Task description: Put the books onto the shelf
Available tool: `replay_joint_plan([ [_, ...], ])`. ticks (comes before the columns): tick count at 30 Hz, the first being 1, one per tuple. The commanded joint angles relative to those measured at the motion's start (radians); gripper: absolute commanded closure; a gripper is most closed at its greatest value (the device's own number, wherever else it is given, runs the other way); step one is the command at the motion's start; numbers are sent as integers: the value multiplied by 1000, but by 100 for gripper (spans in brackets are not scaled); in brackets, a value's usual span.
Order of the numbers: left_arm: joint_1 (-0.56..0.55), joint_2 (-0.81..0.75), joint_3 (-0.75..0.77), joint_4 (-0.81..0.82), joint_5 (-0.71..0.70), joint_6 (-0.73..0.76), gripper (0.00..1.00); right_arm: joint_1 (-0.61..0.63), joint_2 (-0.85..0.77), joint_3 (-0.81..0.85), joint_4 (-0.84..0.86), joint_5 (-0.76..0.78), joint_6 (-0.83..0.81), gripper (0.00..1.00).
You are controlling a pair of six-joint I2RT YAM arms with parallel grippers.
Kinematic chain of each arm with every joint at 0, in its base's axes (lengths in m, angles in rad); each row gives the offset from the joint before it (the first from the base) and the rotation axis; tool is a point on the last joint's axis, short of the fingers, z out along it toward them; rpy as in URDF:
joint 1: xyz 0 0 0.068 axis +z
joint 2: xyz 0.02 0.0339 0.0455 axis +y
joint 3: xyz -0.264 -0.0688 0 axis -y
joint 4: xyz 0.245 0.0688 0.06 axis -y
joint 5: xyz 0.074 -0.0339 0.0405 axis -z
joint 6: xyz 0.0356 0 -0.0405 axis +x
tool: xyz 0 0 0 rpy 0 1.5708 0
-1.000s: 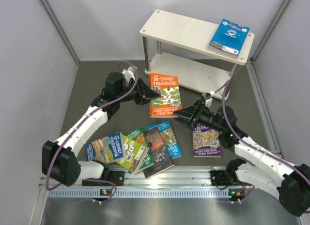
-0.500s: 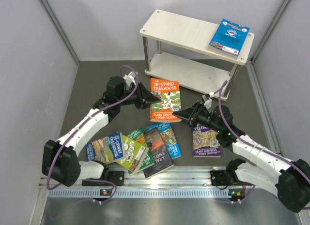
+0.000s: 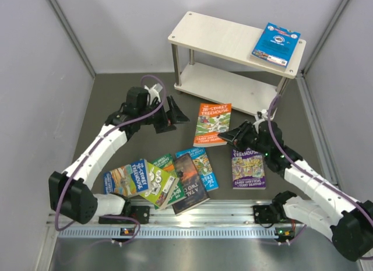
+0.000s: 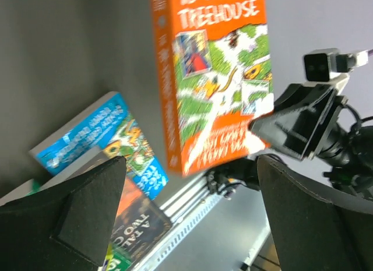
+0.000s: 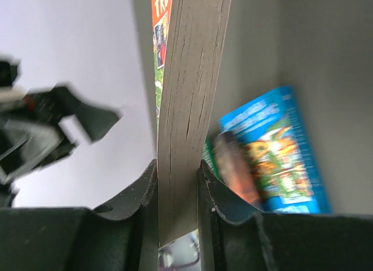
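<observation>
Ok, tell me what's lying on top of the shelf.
A blue book lies flat at the right end of the top board of the shelf; the rest is bare wood. The back of the lower board is hidden beneath it.

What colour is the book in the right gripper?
The book is orange, with green-and-white cartoon pictures on the cover; the left wrist view shows it best.

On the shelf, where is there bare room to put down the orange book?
The shelf's top board is bare from its left end up to the blue book at the right end. The lower board looks bare too. Crowded: the overlapping book pile, low in the top view.
</observation>
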Motion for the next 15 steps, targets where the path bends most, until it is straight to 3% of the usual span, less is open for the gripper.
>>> replay_joint_plan([
  [1, 30, -90, 5, -161, -86, 128, 1, -83, -44, 65, -44, 46, -94, 100],
  [8, 30, -224, -122, -182, -72, 105, 1, -285, 23, 114, -14, 43, -178, 100],
  [15, 30, -291, -142, -244, -83, 122, 1, -318, 234, 200, 148, 47, -183, 100],
])
